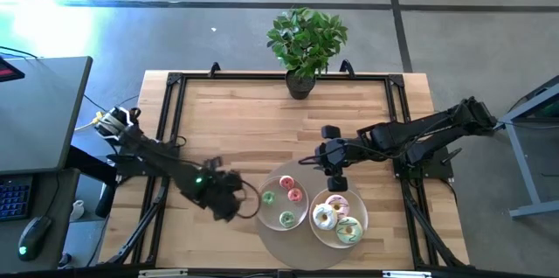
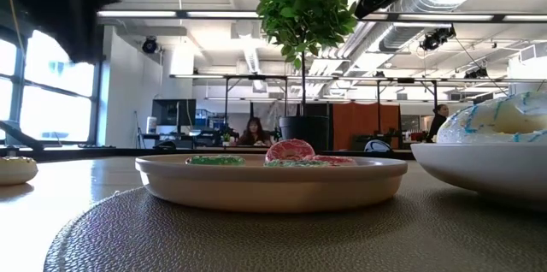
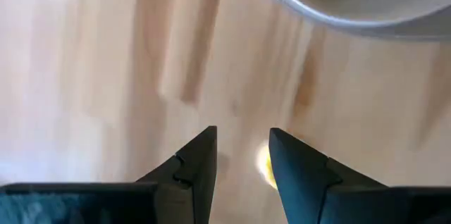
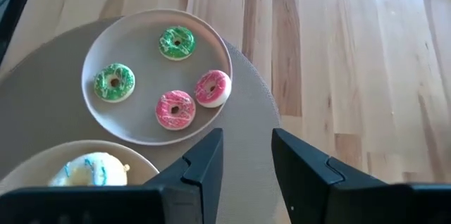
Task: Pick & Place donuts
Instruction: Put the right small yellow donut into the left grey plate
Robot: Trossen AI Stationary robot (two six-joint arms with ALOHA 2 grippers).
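Note:
Two round bowls stand on a round grey placemat (image 1: pixel 293 247). The shallow left bowl (image 4: pixel 95 115) holds four tiny donuts, two green (image 4: pixel 114 82) and two pink-red (image 4: pixel 175 108). The right bowl (image 1: pixel 316 225) holds three larger donuts: pink (image 1: pixel 337 205), white (image 1: pixel 323 218) and green (image 1: pixel 350 230). A tiny yellow donut (image 2: pixel 15 169) lies flat on the bare wood left of the placemat. My left gripper (image 3: pixel 242 155) hangs open above it, and the donut's edge (image 3: pixel 263 165) shows between the fingers. My right gripper (image 4: pixel 246 150) is only partly open, above the placemat's far side between the bowls.
A potted plant (image 1: pixel 305 46) stands at the middle of the table's far edge. Bare wood lies left of and beyond the placemat. A black frame (image 1: pixel 175 81) runs round the tabletop. A desk with a keyboard and mouse (image 1: pixel 31 234) stands off the table's left side.

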